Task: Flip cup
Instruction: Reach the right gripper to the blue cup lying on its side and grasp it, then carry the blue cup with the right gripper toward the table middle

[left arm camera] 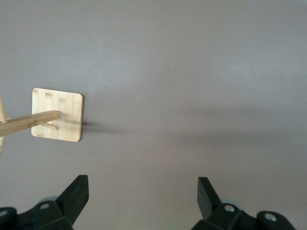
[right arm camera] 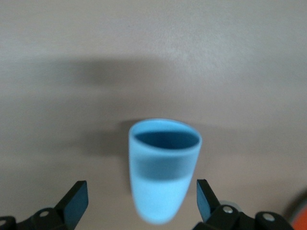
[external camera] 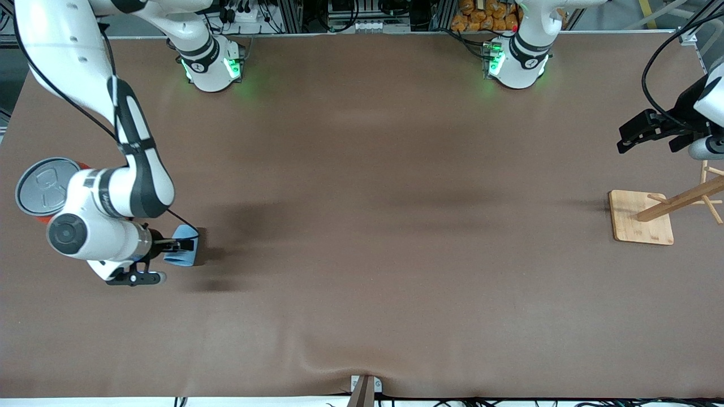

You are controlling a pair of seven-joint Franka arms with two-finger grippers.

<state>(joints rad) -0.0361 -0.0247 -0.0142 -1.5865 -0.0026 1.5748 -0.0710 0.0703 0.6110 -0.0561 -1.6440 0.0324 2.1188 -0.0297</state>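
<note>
The light-blue cup [external camera: 182, 257] lies on its side on the brown table near the right arm's end, its mouth toward the table's front edge. In the right wrist view the cup [right arm camera: 163, 163] is blurred, with its narrow base between my fingers and its open mouth pointing away from the gripper. My right gripper [external camera: 192, 246] reaches low and nearly straight down around the cup; in its wrist view [right arm camera: 141, 196] the fingers are open and clear of the cup's sides. My left gripper [external camera: 622, 144] waits open and empty in the air at the left arm's end [left arm camera: 143, 191].
A big orange can with a grey pull-tab lid [external camera: 44, 186] stands beside the right arm's wrist; its orange edge shows in the right wrist view [right arm camera: 300, 211]. A wooden peg rack on a square base [external camera: 633, 223] stands below the left gripper [left arm camera: 57, 115].
</note>
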